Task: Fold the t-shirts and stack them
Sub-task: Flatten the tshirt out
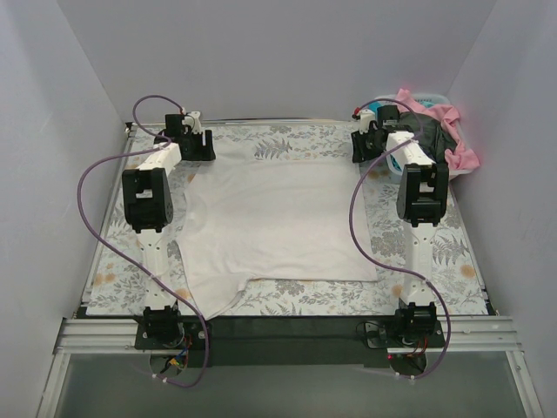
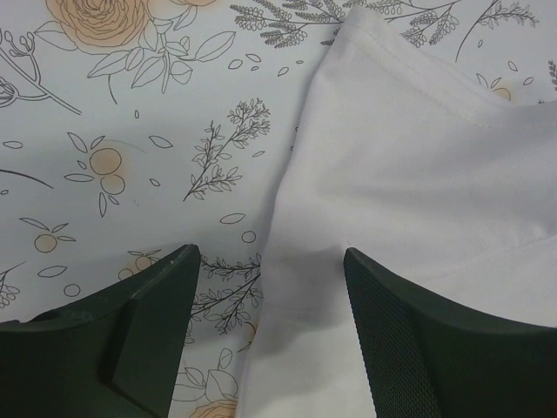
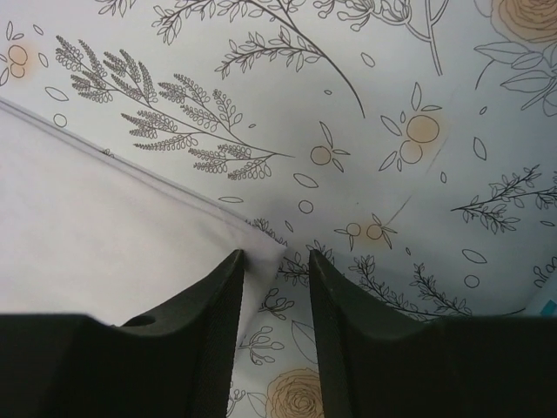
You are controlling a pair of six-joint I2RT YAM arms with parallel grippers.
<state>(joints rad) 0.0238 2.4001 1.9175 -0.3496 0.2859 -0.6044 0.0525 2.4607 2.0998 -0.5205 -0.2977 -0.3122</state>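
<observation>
A large white t-shirt (image 1: pixel 278 222) lies spread flat on the flower-printed sheet (image 1: pixel 287 139), with one sleeve reaching toward the near left. My left gripper (image 1: pixel 202 144) hovers low at the shirt's far left corner. In the left wrist view it (image 2: pixel 270 252) is open and wide, straddling the white shirt's (image 2: pixel 418 157) side edge. My right gripper (image 1: pixel 364 146) is at the far right corner. In the right wrist view it (image 3: pixel 276 254) is open with a narrow gap, and the tip of the white shirt's corner (image 3: pixel 261 248) lies between the fingers, unpinched.
At the back right a basket (image 1: pixel 431 96) holds a pink shirt (image 1: pixel 452 117) and a dark grey-green one (image 1: pixel 439 139), close behind the right gripper. White walls enclose the table on three sides. Purple cables loop off both arms.
</observation>
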